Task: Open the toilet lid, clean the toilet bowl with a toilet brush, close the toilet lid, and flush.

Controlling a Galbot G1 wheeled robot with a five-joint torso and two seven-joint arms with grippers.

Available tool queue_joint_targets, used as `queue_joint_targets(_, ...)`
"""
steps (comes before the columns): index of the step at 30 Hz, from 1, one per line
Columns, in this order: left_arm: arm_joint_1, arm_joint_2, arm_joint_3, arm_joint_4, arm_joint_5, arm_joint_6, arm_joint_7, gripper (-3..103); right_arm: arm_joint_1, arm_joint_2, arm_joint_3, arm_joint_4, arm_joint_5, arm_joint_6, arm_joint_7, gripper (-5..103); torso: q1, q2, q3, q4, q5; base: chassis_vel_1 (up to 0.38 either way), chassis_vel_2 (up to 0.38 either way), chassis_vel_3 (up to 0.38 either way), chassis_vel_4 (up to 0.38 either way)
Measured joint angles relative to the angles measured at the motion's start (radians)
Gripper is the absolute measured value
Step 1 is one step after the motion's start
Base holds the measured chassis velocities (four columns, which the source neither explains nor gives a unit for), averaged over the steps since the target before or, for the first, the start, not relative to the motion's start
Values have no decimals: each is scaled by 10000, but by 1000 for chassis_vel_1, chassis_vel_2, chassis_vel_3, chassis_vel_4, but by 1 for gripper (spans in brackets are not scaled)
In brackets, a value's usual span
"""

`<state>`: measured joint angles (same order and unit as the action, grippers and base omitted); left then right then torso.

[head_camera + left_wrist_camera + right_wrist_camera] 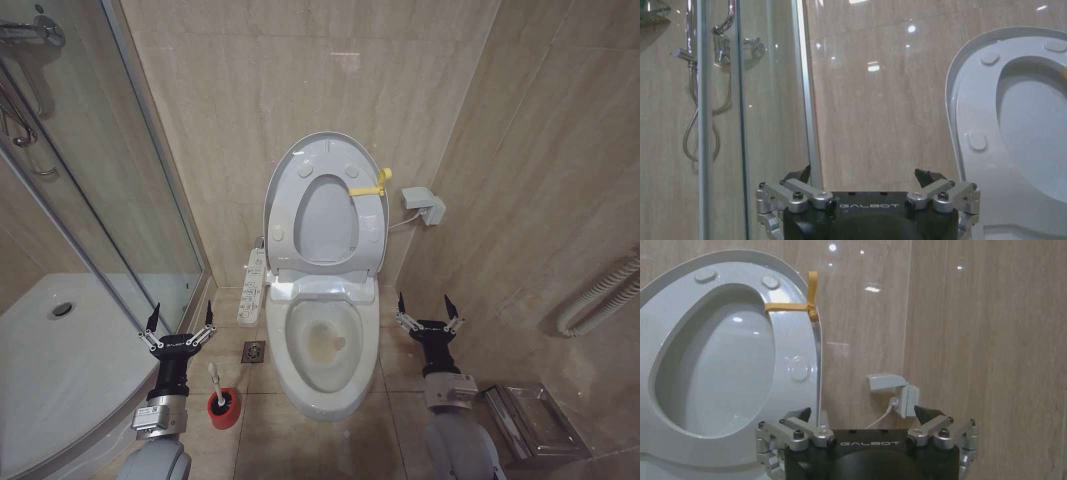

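Tiled bathrm, toilet bowl stained, toilet brush in red cup

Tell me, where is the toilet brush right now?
In the head view, the toilet brush stands in its red cup on the floor, left of the toilet bowl and beside the left hand.

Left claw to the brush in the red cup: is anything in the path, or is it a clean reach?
Nothing visible blocks it. The left claw hangs open just above and to the left of the toilet brush, whose handle stands free out of the red cup. The toilet bowl sits off to the brush's right, and the toilet lid is already up.
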<state>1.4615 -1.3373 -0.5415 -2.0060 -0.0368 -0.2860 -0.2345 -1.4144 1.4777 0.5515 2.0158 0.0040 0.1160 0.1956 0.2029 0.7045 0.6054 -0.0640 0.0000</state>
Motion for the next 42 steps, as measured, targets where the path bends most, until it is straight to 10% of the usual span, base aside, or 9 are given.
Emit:
queue_joint_targets(20,-14,0,0,-3,-34,81,12,100,0,0,0,0,1,0,0,100,0,0,0,0,0,0,0,0,0)
queue_joint_targets(33,-788,215,-43,-769,-2026,3685,1208,100,0,0,-1,-1,0,0,0,100,0,0,0,-1,-1,0,0,0,0)
queue_joint_targets(42,-867,235,-136,-645,-1896,3366,1427,100,0,0,0,0,0,0,-1,100,0,0,0,1,-1,0,0,0,0)
